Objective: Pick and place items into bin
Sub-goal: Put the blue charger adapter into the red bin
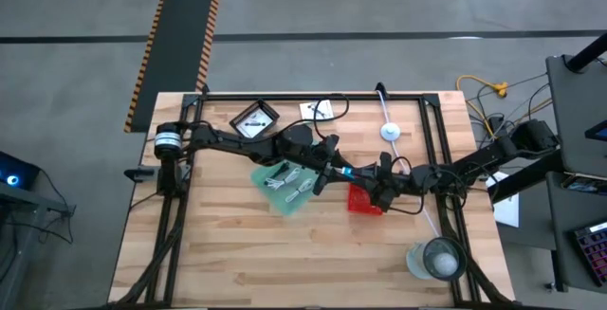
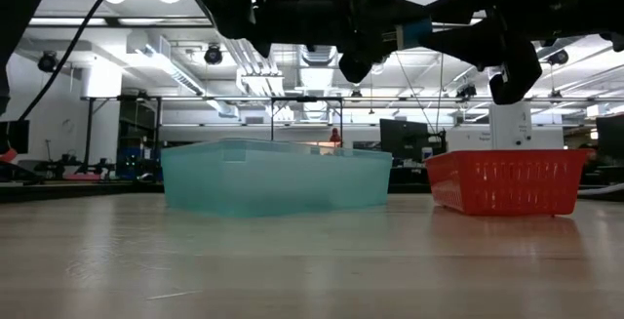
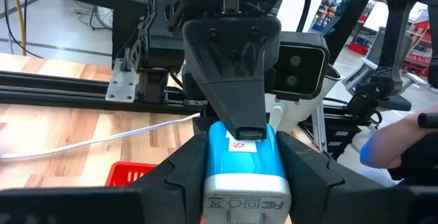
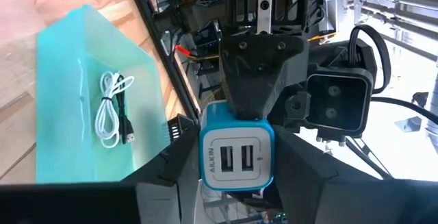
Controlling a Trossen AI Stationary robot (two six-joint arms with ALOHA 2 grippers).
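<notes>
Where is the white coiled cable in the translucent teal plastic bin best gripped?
Grip the white coiled cable across its bundled middle, coming from straight above: it lies flat on the floor of the teal bin, whose walls probably block sideways approach. Left gripper and right gripper clamp a blue charger.

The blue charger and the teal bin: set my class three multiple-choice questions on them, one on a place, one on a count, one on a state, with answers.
1. Where is the blue charger?
A. in the bin
B. in the air between both grippers
C. flat on the table

2. How many USB ports does its face show?
A. one
B. two
C. four

3. What state is the teal bin in?
A. tipped on its side
B. upright, with a white cable inside
C. upside down

Answers:
1. B: the left gripper and right gripper both clamp it.
2. B: two slots show in the right wrist view.
3. B: the low view shows the bin standing upright, and the cable lies inside it.
</notes>
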